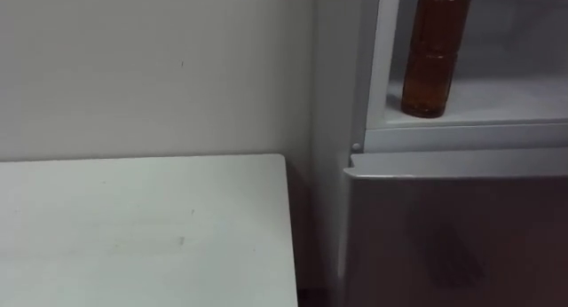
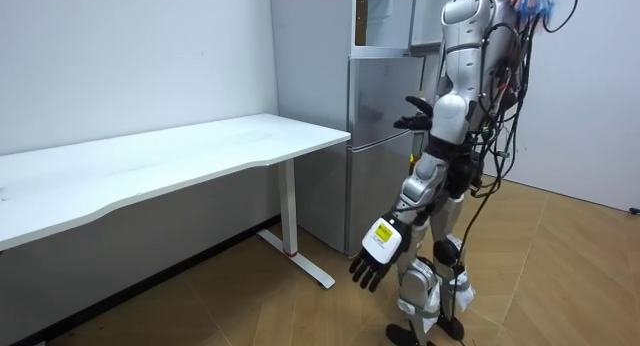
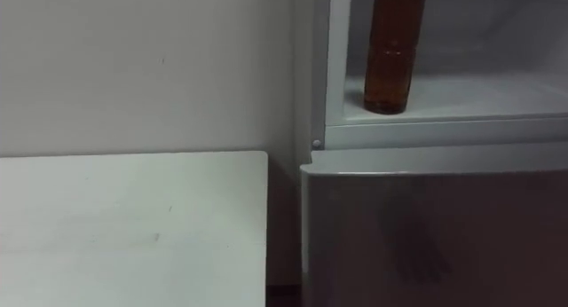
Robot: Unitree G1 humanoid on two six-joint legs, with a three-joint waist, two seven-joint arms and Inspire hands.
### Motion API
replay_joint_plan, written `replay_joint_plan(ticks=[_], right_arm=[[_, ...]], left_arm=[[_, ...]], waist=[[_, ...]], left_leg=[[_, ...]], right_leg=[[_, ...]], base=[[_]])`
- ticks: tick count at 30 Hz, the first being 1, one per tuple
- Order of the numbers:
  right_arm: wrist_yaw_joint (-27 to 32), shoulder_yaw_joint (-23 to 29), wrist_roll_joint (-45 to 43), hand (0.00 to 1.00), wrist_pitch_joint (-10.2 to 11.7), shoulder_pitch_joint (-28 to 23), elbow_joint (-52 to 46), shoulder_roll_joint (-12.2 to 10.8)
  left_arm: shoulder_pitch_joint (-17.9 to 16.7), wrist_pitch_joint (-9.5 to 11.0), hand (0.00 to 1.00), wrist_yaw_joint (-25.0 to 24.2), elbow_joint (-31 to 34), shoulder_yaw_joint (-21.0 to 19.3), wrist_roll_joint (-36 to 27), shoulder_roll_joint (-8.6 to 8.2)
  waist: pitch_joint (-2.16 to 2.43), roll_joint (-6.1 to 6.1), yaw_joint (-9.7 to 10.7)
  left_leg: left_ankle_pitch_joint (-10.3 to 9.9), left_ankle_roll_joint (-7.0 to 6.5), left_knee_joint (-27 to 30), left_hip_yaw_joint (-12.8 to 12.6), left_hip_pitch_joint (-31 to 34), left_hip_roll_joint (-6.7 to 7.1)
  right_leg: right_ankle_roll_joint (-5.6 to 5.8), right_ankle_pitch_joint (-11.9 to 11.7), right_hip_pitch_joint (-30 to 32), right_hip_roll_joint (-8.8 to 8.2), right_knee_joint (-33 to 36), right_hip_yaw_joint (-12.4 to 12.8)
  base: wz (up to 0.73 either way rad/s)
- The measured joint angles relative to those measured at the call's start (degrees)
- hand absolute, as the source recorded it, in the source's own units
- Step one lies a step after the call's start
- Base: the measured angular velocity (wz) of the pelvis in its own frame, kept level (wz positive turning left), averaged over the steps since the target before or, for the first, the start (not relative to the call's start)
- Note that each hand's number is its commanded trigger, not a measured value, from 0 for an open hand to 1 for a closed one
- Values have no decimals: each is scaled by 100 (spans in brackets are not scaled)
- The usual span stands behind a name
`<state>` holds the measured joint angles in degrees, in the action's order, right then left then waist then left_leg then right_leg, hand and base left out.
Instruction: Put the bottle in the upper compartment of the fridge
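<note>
Right hand [image 2: 412,113], spread and empty, is raised mid-frame before the fridge [image 2: 378,171]; left hand [image 2: 372,258] hangs slack, lower centre. We find the bottle [image 1: 435,54] upright on its upper shelf [image 1: 506,98], upper right.

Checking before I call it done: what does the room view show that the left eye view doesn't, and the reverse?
Room view: the robot stands before the fridge, left robot hand hanging low and open, right robot hand raised toward the fridge, open. Left eye view: the brown bottle standing upright, its base on the upper shelf, nothing touching it. Both: the bottle in the upper compartment and the white table beside the fridge.
</note>
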<state>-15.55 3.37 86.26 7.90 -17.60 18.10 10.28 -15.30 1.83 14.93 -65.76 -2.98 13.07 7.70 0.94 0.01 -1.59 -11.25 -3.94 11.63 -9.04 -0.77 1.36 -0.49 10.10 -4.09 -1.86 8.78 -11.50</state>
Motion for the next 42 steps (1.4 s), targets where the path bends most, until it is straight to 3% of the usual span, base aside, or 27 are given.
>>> replay_joint_plan(ticks=[8,17,33,38,42], right_arm=[[509,67,-226,0,-3,-8,1447,-49],[1254,549,-606,0,-26,-37,2686,-134],[2442,1075,-1477,0,-44,-155,2932,-171],[3382,1604,-1706,0,22,-100,2429,-158],[4104,1643,-2254,0,72,81,2063,-135]], left_arm=[[-54,34,0,131,102,-31,-5,19],[-94,97,0,242,141,-273,-110,12],[-224,78,0,247,167,-406,-459,21],[-231,92,0,372,171,-586,-523,35],[-206,105,0,372,168,-578,-596,107]], waist=[[-48,-79,122],[-46,-132,318],[-38,-125,584],[-42,-146,604],[-48,-208,660]], left_leg=[[-39,2,-21,50,-80,29],[-47,0,-79,41,-84,37],[-45,1,-88,26,-232,35],[-46,0,-116,-42,-290,33],[-46,0,-133,-45,-272,44]], right_leg=[[27,61,-86,-11,-15,-13],[33,66,-101,1,-11,39],[30,91,-172,-11,8,54],[29,103,-163,-10,52,111],[28,170,-84,-14,197,210]], base=[[2],[-1],[0],[-9],[-4]])
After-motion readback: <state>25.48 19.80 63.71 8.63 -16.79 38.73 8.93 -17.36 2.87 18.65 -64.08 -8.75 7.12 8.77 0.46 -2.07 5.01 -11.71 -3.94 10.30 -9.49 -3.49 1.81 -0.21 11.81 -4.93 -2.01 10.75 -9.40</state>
